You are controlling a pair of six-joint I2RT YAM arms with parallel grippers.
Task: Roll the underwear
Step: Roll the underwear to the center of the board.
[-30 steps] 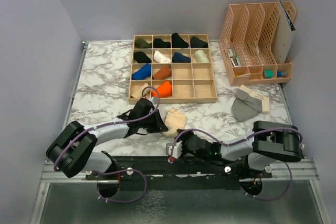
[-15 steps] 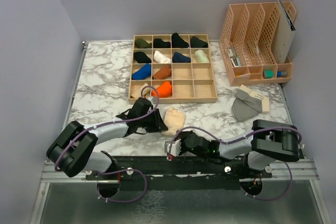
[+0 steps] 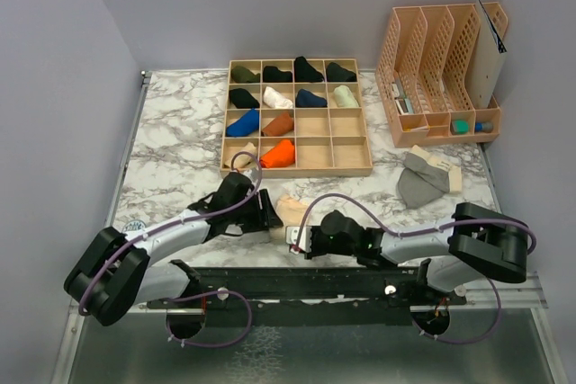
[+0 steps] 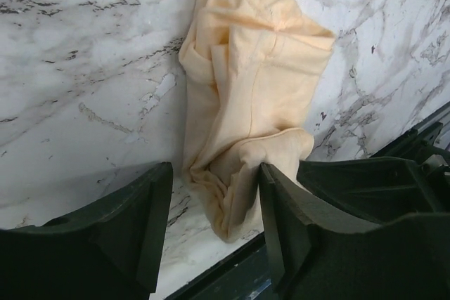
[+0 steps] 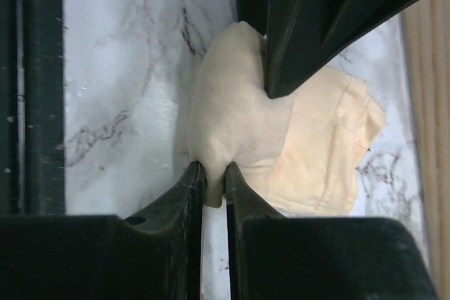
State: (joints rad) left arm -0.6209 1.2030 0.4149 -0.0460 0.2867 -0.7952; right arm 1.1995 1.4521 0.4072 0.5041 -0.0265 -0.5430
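The pale beige underwear [image 3: 289, 208] lies crumpled near the table's front edge, between both grippers. My left gripper [image 3: 268, 214] is open, its fingers either side of the garment's near end [image 4: 246, 96]; the right finger [image 4: 281, 209] touches the cloth. My right gripper [image 3: 300, 239] is shut on a fold of the beige underwear's edge [image 5: 232, 124], with the cloth pinched between the fingertips [image 5: 214, 182]. A left gripper finger [image 5: 302, 26] presses on the garment from above in the right wrist view. The grey underwear with a cream band [image 3: 423, 179] lies apart at the right.
A wooden grid tray [image 3: 297, 170] with several rolled garments stands behind the grippers. A peach file organiser [image 3: 441, 69] stands at the back right. The black front rail [image 4: 232, 272] runs just below the beige garment.
My right gripper has moved forward to the beige underwear and shut on its edge. The left arm has shifted toward the front edge, and the garment has moved slightly nearer and left.
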